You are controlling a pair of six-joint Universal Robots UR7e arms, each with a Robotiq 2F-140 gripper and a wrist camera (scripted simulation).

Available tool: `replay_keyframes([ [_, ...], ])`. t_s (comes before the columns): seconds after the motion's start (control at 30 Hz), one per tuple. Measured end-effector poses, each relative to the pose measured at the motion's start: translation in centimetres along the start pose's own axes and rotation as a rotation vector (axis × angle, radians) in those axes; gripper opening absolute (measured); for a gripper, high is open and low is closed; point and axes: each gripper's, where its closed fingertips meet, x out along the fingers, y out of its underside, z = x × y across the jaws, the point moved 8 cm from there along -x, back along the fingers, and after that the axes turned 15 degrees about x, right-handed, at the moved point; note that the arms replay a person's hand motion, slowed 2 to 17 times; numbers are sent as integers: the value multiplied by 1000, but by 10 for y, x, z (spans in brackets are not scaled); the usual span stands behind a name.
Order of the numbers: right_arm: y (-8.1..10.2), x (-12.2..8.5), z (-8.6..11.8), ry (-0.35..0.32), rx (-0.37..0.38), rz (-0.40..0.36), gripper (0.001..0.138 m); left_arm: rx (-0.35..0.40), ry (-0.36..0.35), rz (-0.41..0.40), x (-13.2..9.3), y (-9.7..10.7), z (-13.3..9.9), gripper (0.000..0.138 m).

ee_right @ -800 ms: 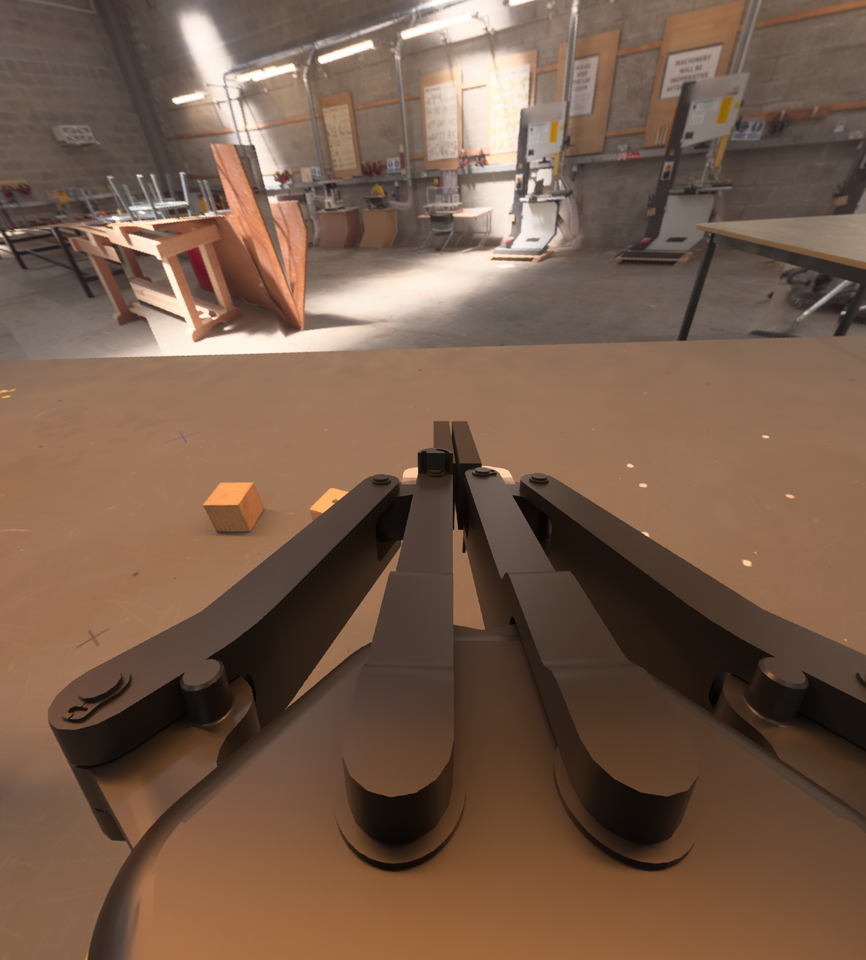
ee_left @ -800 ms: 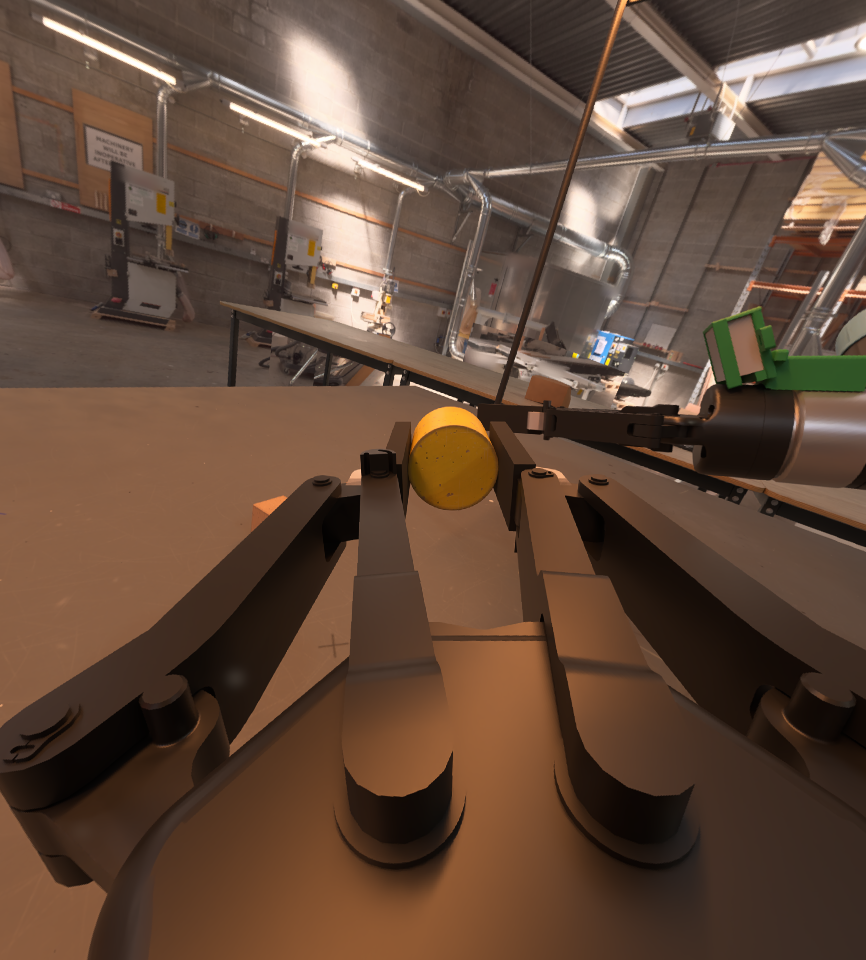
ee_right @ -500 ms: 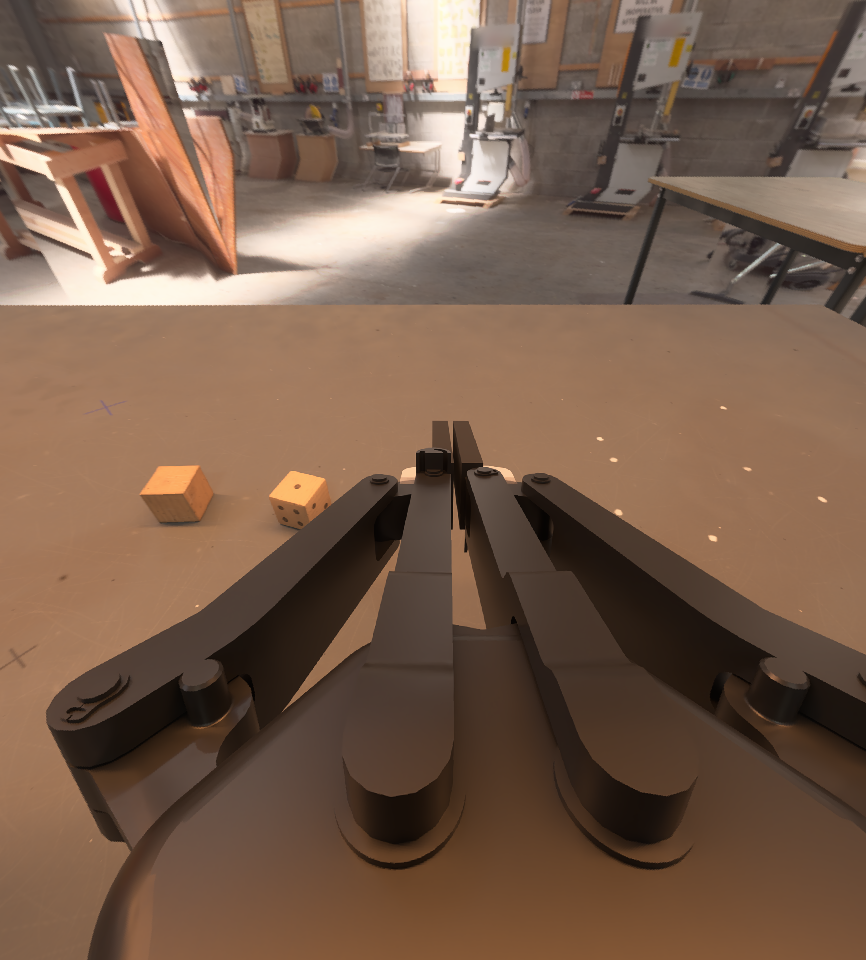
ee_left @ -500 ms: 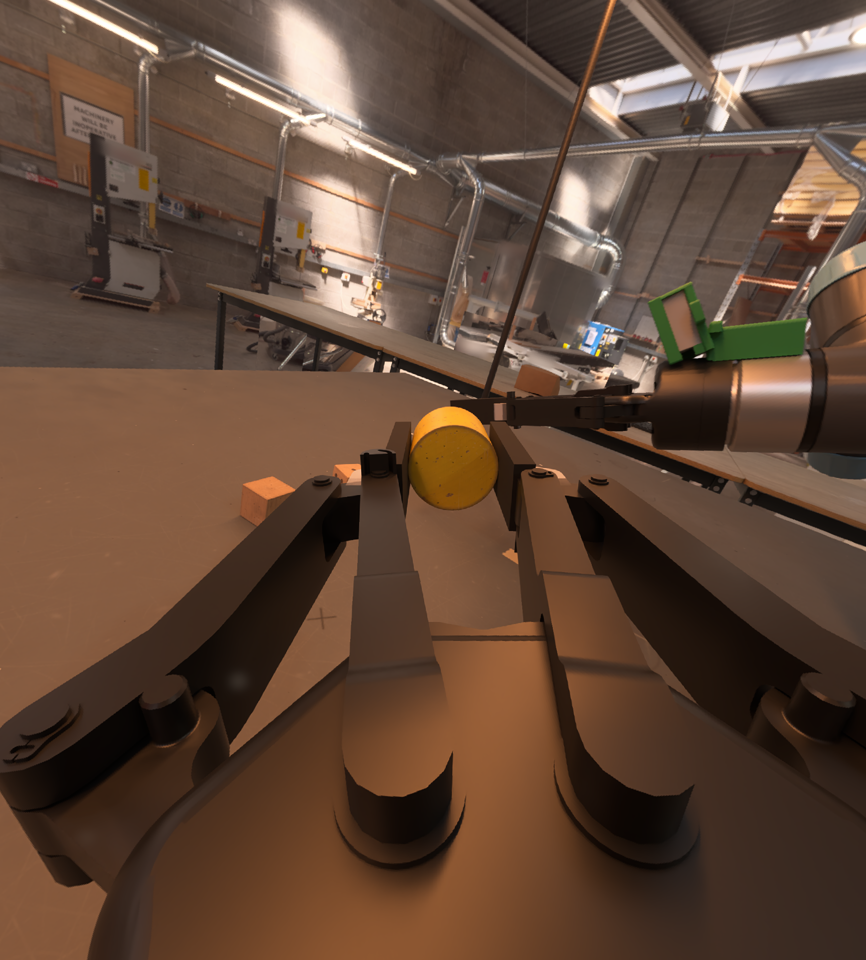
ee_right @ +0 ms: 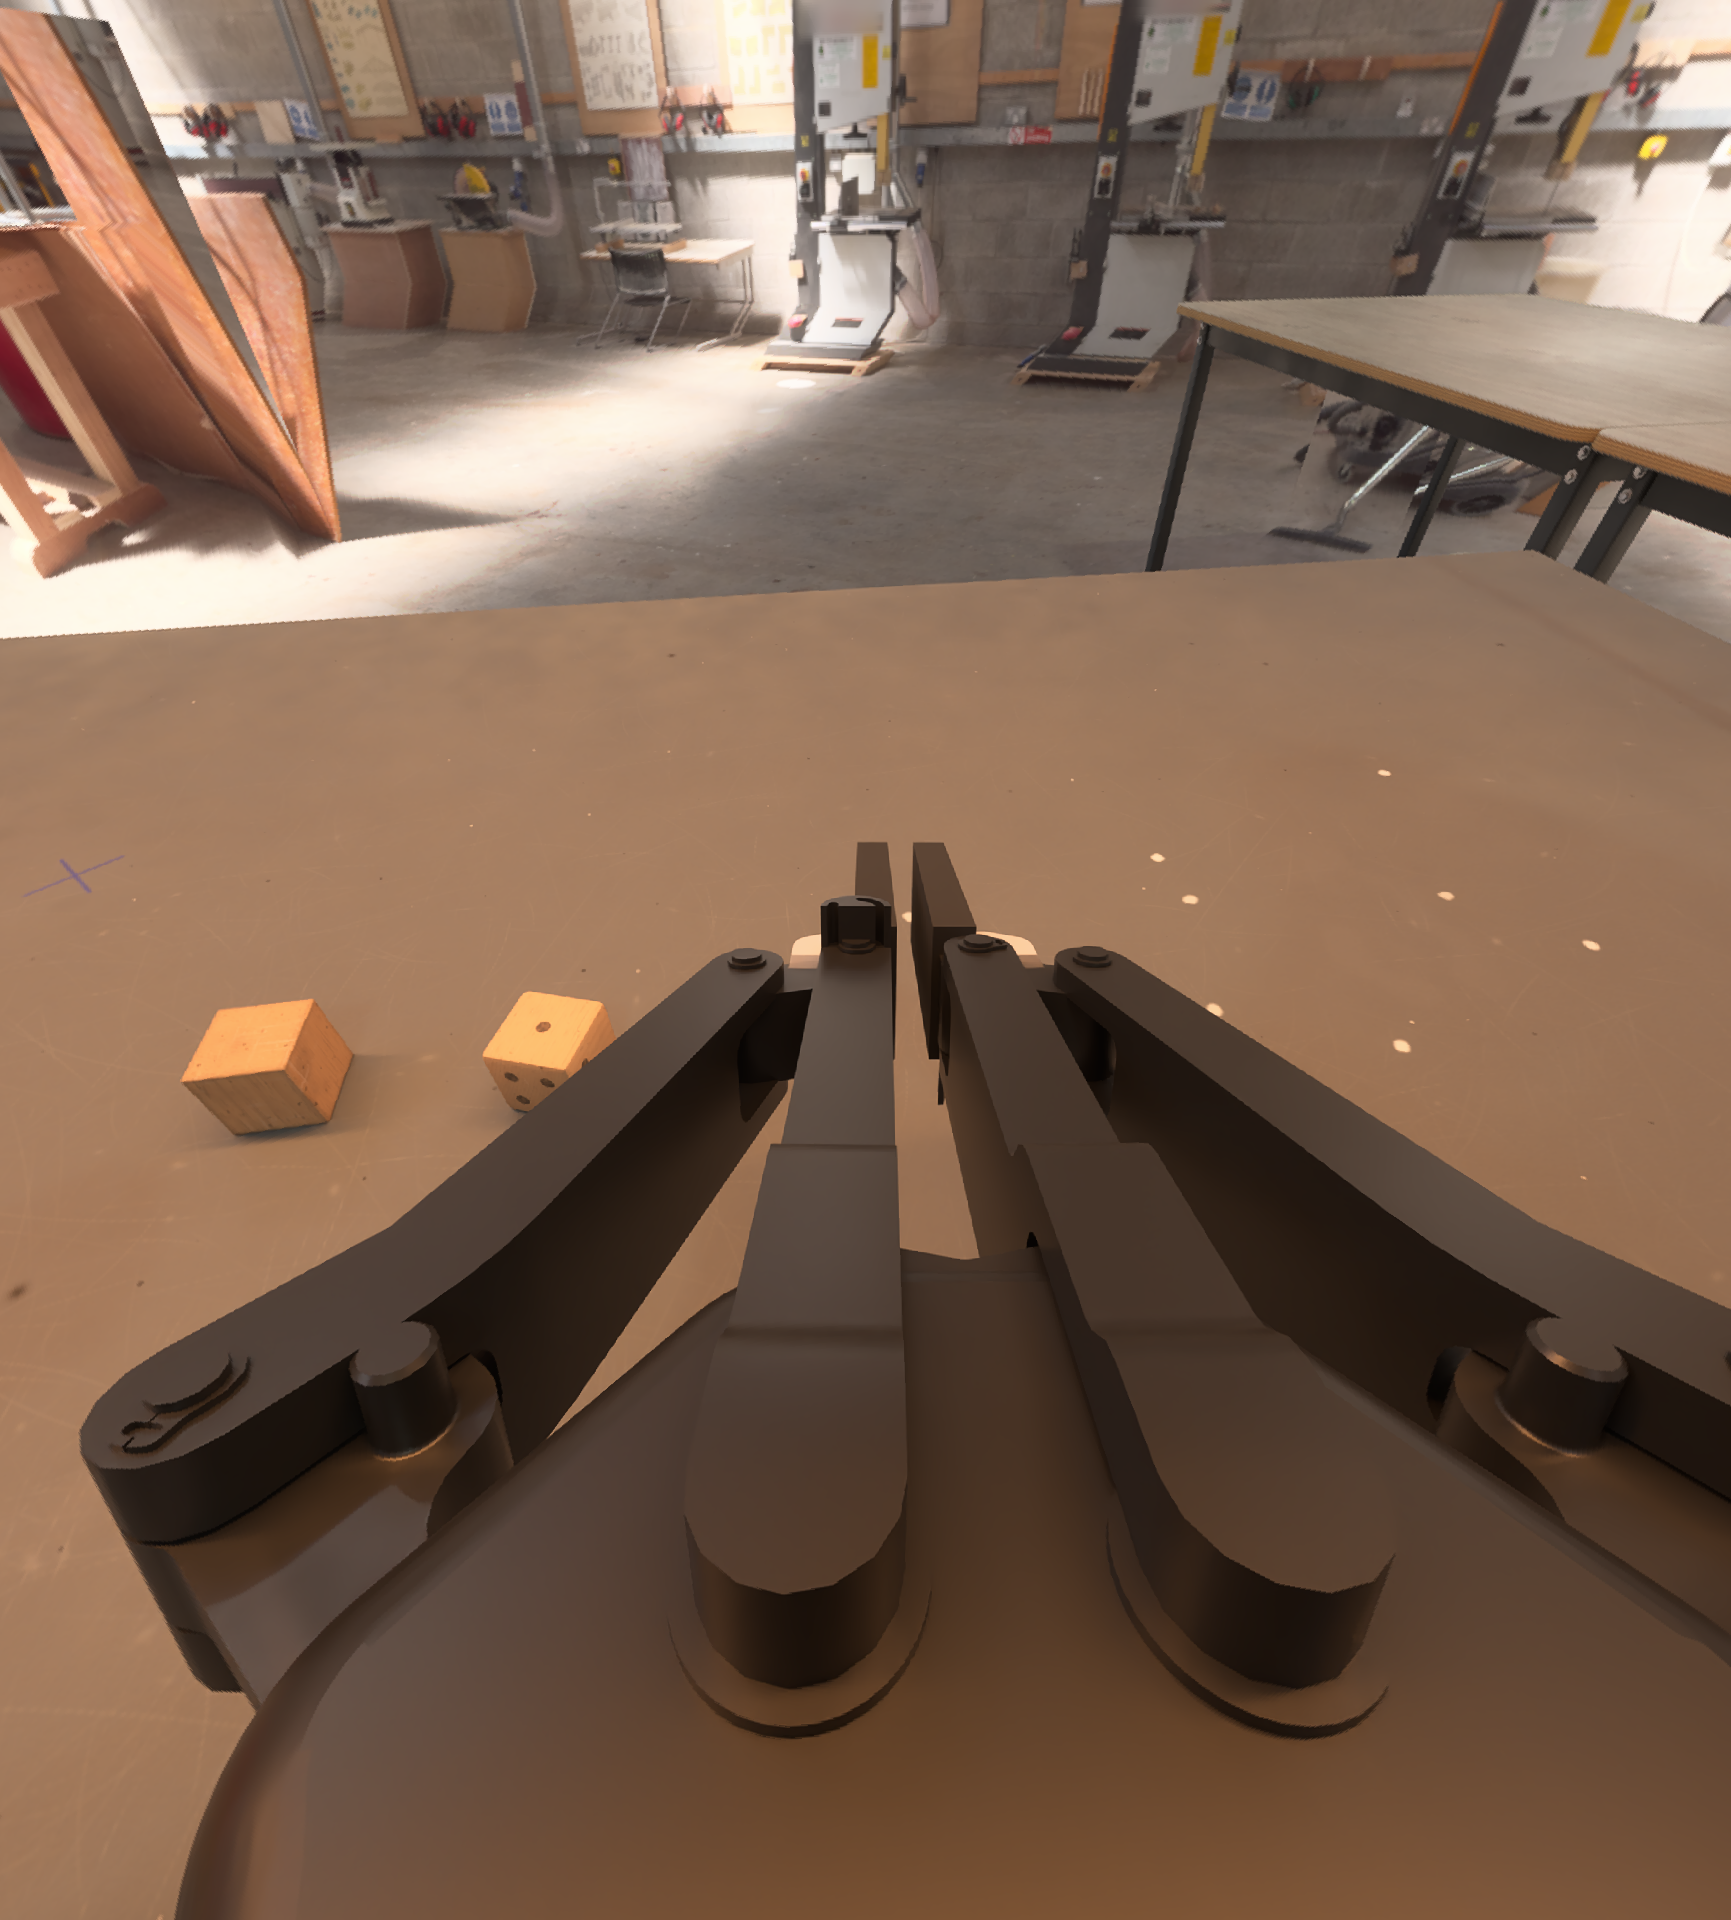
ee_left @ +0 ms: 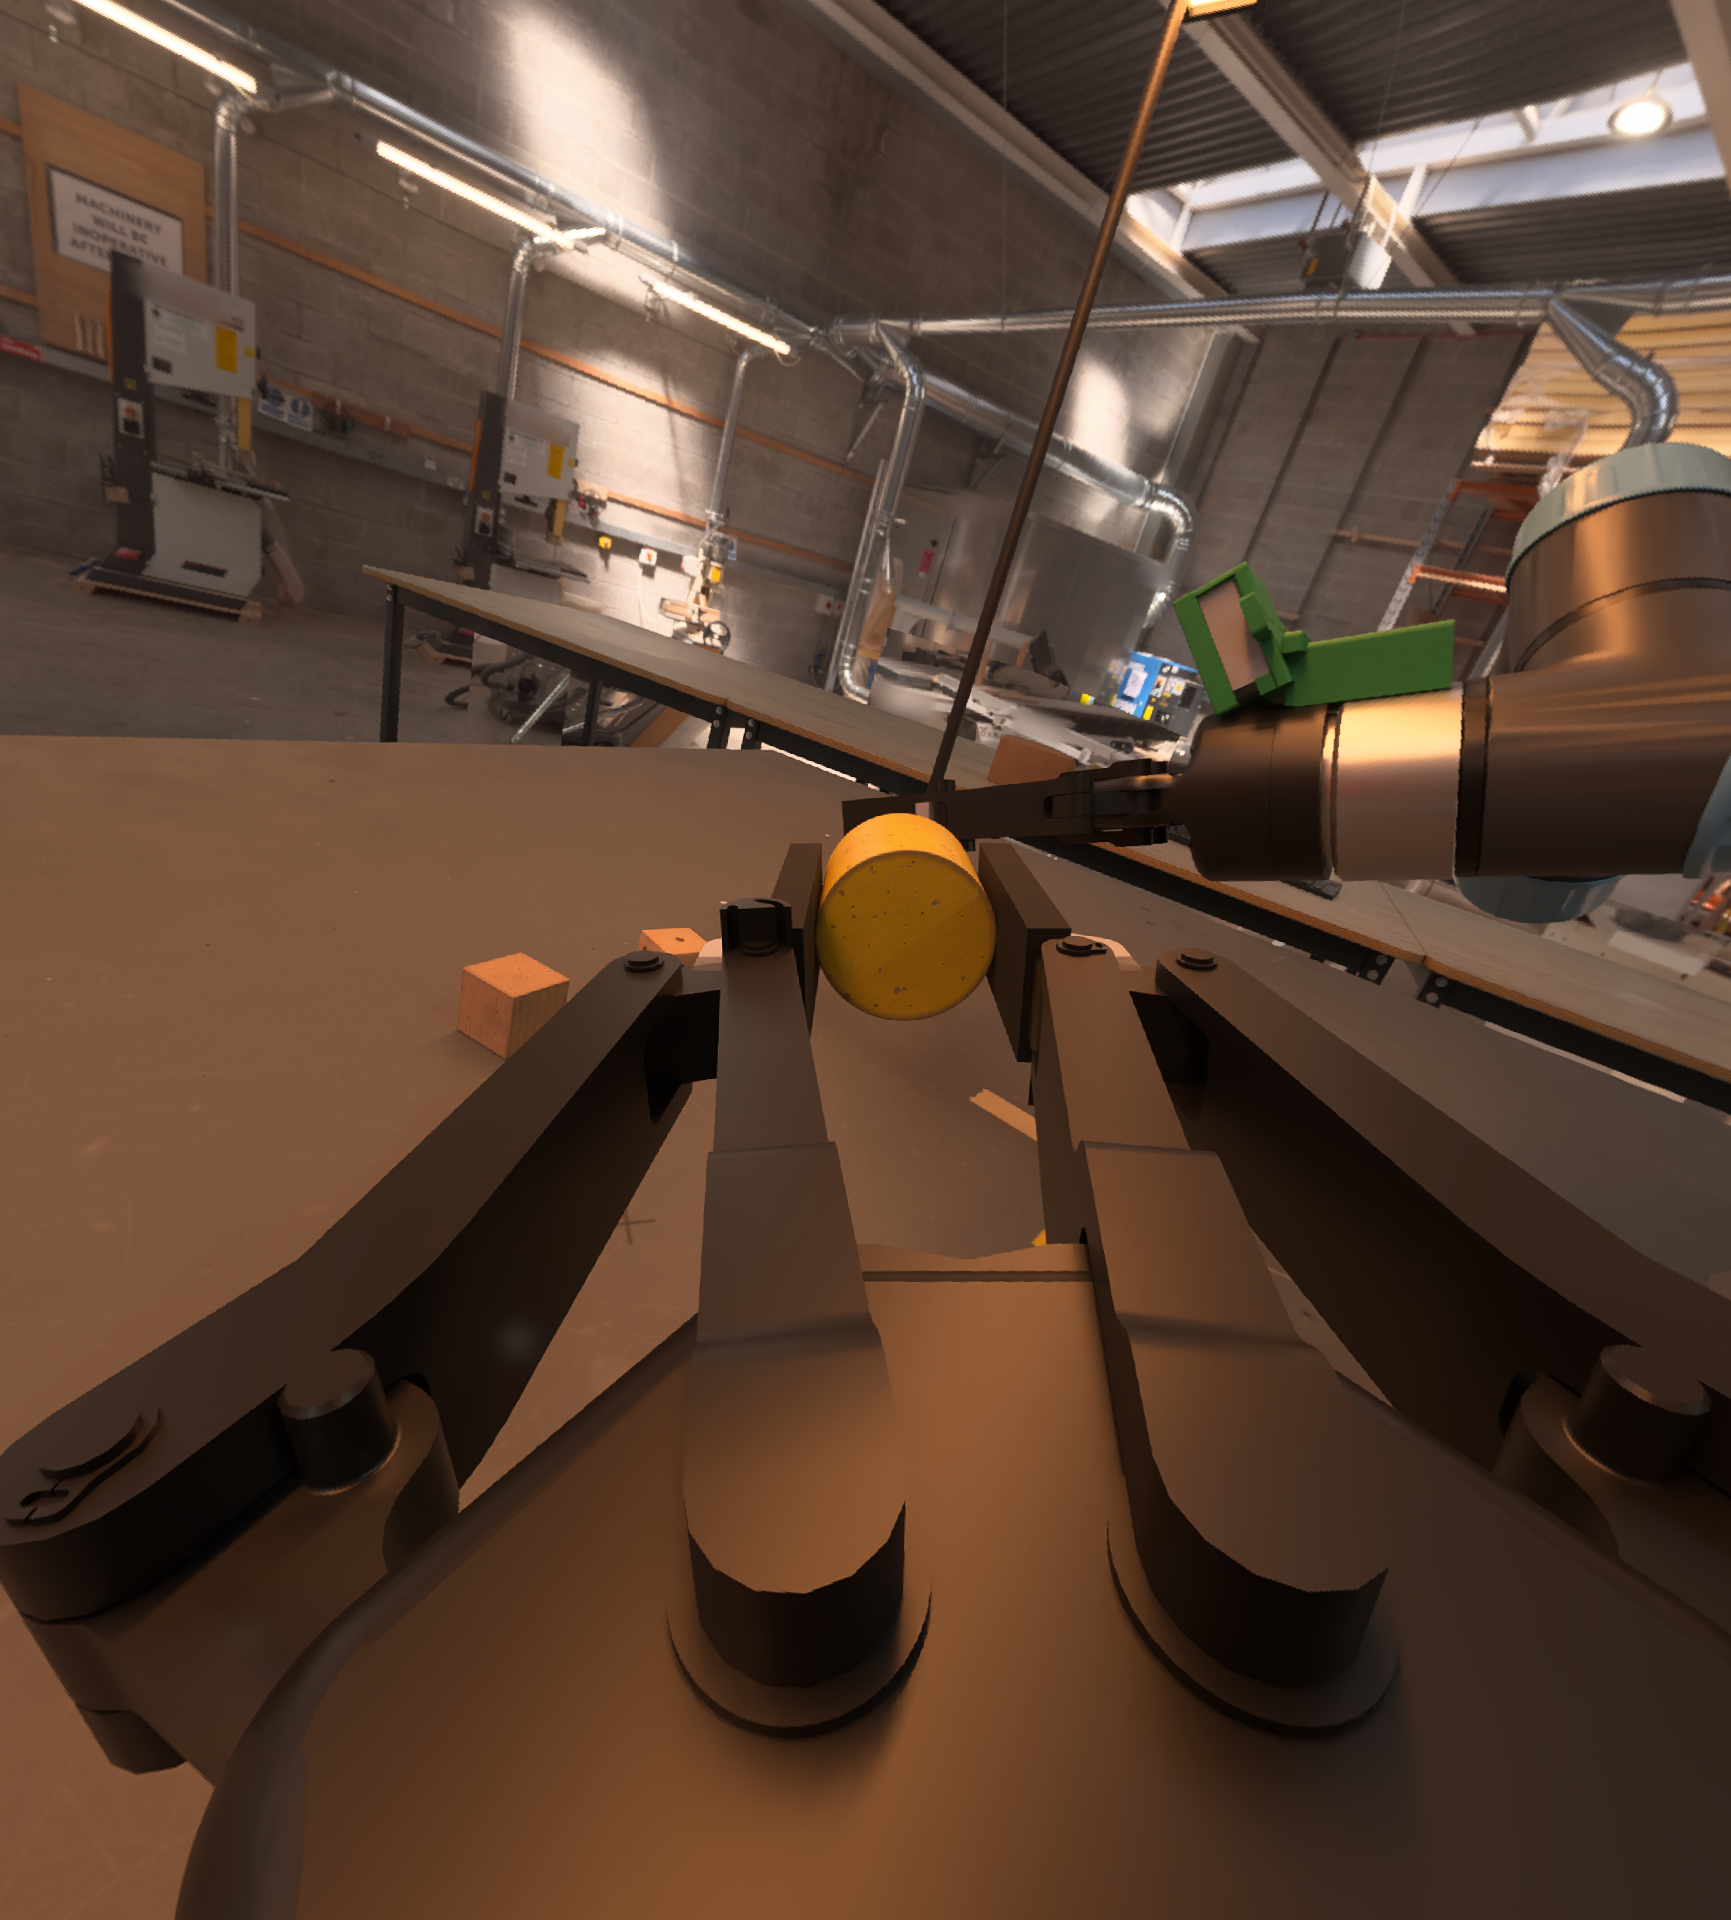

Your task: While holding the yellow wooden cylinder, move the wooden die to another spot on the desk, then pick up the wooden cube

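Left gripper (ee_left: 905, 914) clamps cylinder (ee_left: 905, 930); right gripper (ee_right: 900, 883) barely parted, empty. Risk: jaws too narrow for die (ee_right: 541, 1049), nudging cube (ee_right: 267, 1065).

The cylinder (ee_left: 905, 940) was speckled yellow; the cube (ee_right: 269, 1065) plain orange-tan wood; the die (ee_right: 542, 1047) pale with dark pips; the bench (ee_right: 944, 748) brown; the pincer (ee_right: 900, 883) black.
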Motion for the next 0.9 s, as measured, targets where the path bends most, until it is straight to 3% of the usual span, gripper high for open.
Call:
replay_keyframes([
  [0.27,2,16,14,6,21,20,6,21,-12,18,-1,3,4,40],
  [0.43,0,28,41,-84,-8,25,4,9,-8,26,0,7,5,40],
  [0.57,3,30,75,-237,-112,40,2,2,-4,35,1,11,7,40],
  [0.73,16,28,112,-398,-316,105,1,-2,17,54,2,17,7,40],
  [0.9,24,23,125,-403,-449,115,6,-2,13,77,1,22,10,40],
])
